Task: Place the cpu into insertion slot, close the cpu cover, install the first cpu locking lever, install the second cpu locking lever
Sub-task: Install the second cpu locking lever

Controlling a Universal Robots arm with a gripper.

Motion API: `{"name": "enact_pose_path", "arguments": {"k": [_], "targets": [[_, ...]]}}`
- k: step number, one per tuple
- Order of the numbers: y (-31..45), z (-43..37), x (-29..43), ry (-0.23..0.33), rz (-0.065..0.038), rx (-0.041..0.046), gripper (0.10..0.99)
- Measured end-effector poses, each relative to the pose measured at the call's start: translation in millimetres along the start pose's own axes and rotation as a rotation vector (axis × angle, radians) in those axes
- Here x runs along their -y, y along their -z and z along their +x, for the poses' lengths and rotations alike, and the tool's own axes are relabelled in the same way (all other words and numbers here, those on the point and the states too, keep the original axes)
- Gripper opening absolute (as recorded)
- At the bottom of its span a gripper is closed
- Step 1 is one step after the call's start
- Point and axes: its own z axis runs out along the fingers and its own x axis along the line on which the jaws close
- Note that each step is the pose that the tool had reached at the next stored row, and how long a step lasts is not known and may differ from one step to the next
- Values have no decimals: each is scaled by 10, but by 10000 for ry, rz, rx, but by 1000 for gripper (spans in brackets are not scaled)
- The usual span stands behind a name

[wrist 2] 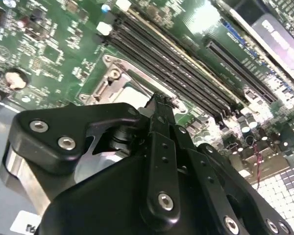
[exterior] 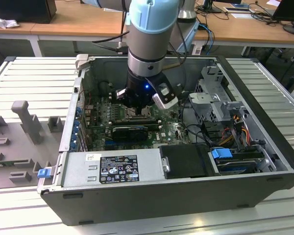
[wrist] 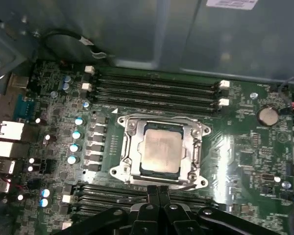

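In the first wrist view the pale cpu (wrist: pixel 160 151) lies flat in the insertion slot (wrist: pixel 143 171) on the green motherboard. The silvery cpu cover (wrist: pixel 129 147) lies down around it, and the chip shows through its window. My gripper (wrist: pixel 158 192) is shut, its two black fingers pressed together at the socket's edge. A thin metal locking lever (wrist: pixel 185 185) runs along that edge right beside the fingertips. In the second wrist view one fingertip (wrist 2: pixel 159 105) hangs over the socket's metal frame (wrist 2: pixel 112 81). In the exterior view the gripper (exterior: pixel 137 108) reaches down into the open computer case.
Long black memory slots (wrist: pixel 157 88) run on both sides of the socket. A black card (exterior: pixel 131 131) lies just in front of the gripper in the exterior view. Case walls (exterior: pixel 71 112), a power supply (exterior: pixel 112 169), a drive cage (exterior: pixel 210 93) and cables (exterior: pixel 235 127) surround the board.
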Motion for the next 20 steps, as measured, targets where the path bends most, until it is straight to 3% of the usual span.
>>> {"name": "enact_pose_path", "arguments": {"k": [3, 11, 17, 20], "targets": [[-69, 80, 8, -1, 1, 0, 106], [-241, 120, 50, -1, -9, -1, 106], [-251, 222, 140, 10, -351, 37, 106], [-259, 294, 148, 14, -527, 55, 106]]}}
